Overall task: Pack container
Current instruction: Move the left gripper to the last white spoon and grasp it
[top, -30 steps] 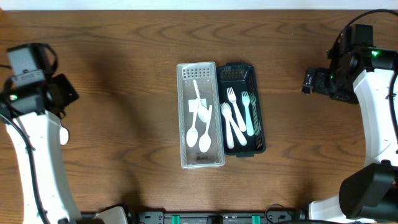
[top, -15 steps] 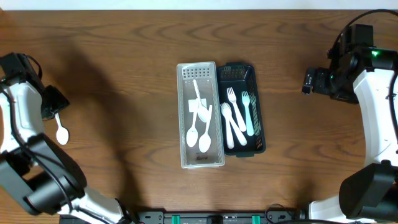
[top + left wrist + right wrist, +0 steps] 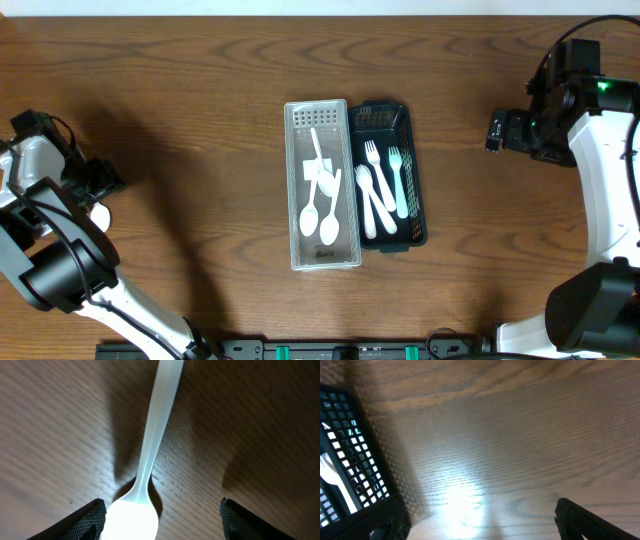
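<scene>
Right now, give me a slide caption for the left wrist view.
Open left end effector over a white spoon lying on the wood table.

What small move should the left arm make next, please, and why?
Probably lower the left pincer and close it on the loose spoon. Its jaws stand open with the spoon's bowl between them on the table, and the other spoons already lie in the clear tray.
</scene>
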Tool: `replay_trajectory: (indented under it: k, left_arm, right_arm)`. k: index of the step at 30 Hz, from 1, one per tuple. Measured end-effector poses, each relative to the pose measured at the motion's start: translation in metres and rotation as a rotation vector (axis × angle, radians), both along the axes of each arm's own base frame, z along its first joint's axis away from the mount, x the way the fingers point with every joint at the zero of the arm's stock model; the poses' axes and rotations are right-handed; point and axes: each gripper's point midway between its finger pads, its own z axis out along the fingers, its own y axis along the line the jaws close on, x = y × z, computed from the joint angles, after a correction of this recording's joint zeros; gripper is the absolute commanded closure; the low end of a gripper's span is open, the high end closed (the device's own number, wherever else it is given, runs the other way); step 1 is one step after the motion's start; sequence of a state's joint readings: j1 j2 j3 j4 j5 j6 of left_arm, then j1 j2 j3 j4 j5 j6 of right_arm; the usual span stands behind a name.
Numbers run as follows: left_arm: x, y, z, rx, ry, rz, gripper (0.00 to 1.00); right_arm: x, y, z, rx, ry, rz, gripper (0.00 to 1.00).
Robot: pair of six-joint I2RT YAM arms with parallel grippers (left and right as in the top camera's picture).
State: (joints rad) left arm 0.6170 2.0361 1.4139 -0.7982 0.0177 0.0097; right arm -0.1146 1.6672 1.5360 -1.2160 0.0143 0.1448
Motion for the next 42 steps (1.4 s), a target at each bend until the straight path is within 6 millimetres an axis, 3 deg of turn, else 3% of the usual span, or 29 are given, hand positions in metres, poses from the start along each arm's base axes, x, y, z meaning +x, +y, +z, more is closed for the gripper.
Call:
replay_trajectory:
  k: [11,23,32,42]
  left_arm:
    - [-0.004,0.015,-0.001,-0.014,-0.037,0.013,0.25]
    - [-0.003,0.012,-0.014,-0.044,-0.026,0.006,0.26]
    - [-0.003,0.012,-0.014,-0.043,-0.029,0.008,0.64]
    - [-0.002,0.012,-0.014,-0.045,-0.030,0.005,0.87]
  right_arm:
    - [0.000,0.000,0.000,0.000,0.000,0.000,0.01]
    - [-0.001,0.000,0.000,0.000,0.003,0.000,0.01]
    - [-0.001,0.000,0.000,0.000,0.003,0.000,0.01]
    - [-0.001,0.000,0.000,0.000,0.003,0.000,0.01]
